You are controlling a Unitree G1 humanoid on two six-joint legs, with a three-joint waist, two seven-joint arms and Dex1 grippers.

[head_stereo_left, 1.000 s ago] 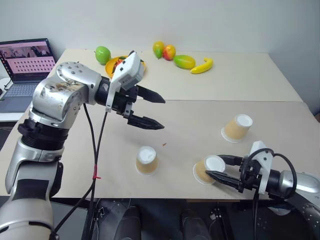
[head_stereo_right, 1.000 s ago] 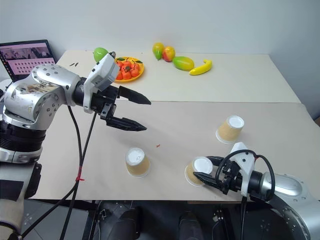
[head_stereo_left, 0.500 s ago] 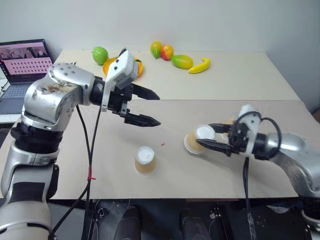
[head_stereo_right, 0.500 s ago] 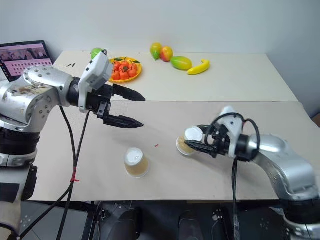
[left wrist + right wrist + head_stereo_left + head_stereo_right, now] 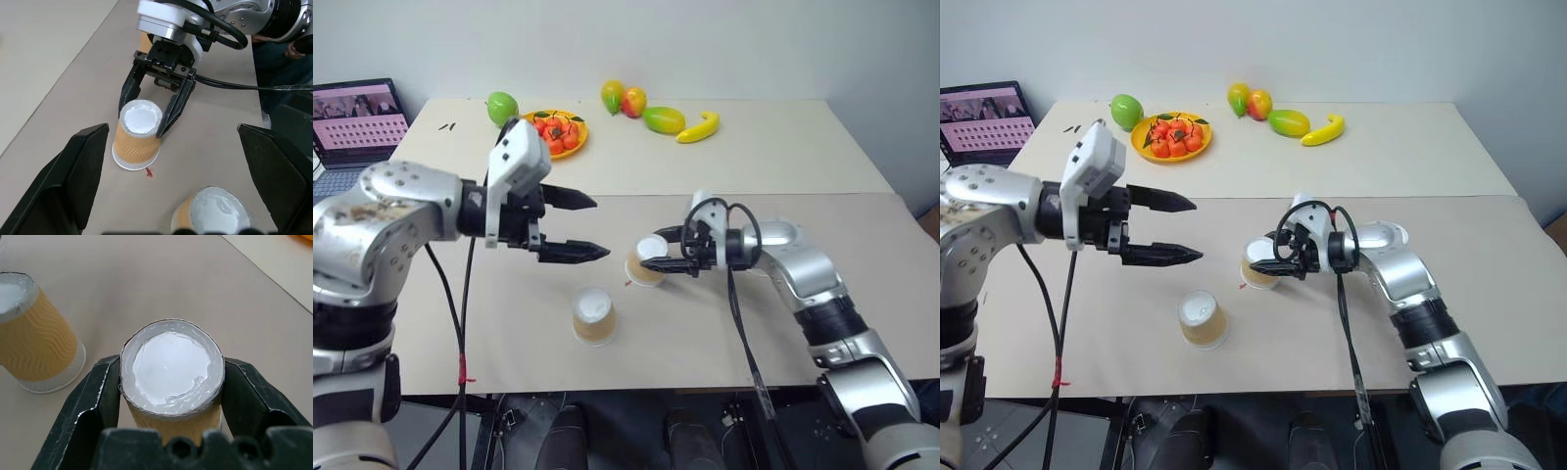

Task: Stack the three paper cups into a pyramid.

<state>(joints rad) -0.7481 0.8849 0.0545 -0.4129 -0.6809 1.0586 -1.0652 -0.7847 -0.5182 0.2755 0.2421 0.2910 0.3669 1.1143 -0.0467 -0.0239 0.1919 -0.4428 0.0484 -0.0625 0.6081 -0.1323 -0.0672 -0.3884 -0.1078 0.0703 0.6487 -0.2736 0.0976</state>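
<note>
The held cup point(image 5: 649, 262) sits upside down, white base up, near the middle of the tabletop point(image 5: 783, 157), a little toward the front edge. The right hand point(image 5: 658, 251) pinches it, 1 black finger on each side just under the base; from the left wrist view its rim looks to be on or just above the surface, and I cannot tell which. A small red mark point(image 5: 149, 172) lies on the tabletop just beside that rim.

A 2nd cup point(image 5: 593, 315) stands upside down closer to the front edge, near the held one but not touching it. Part of another tan cup point(image 5: 145, 43) peeks out behind the right hand in the left wrist view.

The left hand point(image 5: 583, 227) hangs in the air over the left half of the tabletop, its 2 fingers spread wide with nothing between them, pointing toward the held cup.

Along the back edge lie a yellow plate point(image 5: 551, 134) of small red fruit, a green fruit point(image 5: 502, 107) beside it, then a mango-like pair point(image 5: 625, 99), a green-red mango point(image 5: 662, 119) and a banana point(image 5: 697, 128). An open laptop point(image 5: 352, 122) sits off the back left corner.
</note>
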